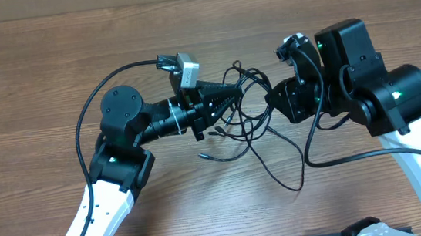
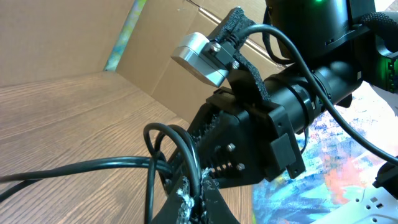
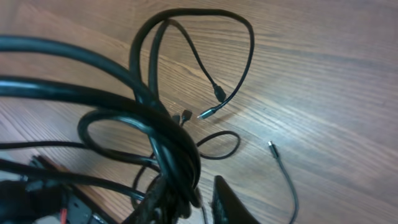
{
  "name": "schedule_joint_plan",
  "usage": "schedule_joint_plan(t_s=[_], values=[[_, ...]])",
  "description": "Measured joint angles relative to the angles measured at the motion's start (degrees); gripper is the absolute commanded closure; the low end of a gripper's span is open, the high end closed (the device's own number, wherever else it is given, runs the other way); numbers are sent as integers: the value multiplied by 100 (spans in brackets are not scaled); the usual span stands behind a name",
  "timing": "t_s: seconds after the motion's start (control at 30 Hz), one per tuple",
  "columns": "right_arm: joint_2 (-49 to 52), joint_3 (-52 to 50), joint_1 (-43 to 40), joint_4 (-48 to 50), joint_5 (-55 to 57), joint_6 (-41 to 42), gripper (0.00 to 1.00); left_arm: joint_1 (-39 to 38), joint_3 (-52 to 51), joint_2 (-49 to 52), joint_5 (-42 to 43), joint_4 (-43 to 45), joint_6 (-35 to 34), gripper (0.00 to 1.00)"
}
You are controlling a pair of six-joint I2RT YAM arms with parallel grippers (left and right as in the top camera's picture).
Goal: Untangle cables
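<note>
The thin, limp cables (image 1: pixel 251 126) hang tangled above the middle of the desk (image 1: pixel 27 66), with the left fingers (image 2: pixel 214 208) closed on them and the right fingers (image 3: pixel 231 202) impossible to tell, so I would grasp near a loose plug end (image 3: pixel 207 114).

Bench (image 1: pixel 27 66): brown wood-grain top. Beyond one edge I see a plain cardboard panel (image 2: pixel 155 62) standing upright, with a strip of blue-green tape (image 2: pixel 124 34) on it. Low in my left wrist view: a sheet with bright paint blotches (image 2: pixel 336 180), and a white object (image 2: pixel 382 199) at its corner, too cropped to identify.
</note>
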Motion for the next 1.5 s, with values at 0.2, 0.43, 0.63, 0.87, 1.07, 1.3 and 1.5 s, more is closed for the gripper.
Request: schedule_joint_plan(t_s=[0.2,0.43,0.63,0.87,1.07,1.3,1.5], values=[[0,0,0,-7,-39,20,96,2,0,2,-44,4,-2,96],[-61,-2,-2,2,7,26,96,2,0,0,-442,-358,-2,96],[-1193,0,-2,605,120,186,96,0,0,0,-1071,-1045,-4,96],[-2096,-2,-2,935,876,671,96,0,4,2,-1401,-1460,-4,96],[-2155,4,-2,640,1128,791,23,2,4,2,-1307,-1224,-11,96],[-1552,2,-2,487,1128,796,0,0,4,2,-509,-168,-136,96],[-1027,2,-2,485,1119,793,0,2,4,2,-317,-111,-247,96]])
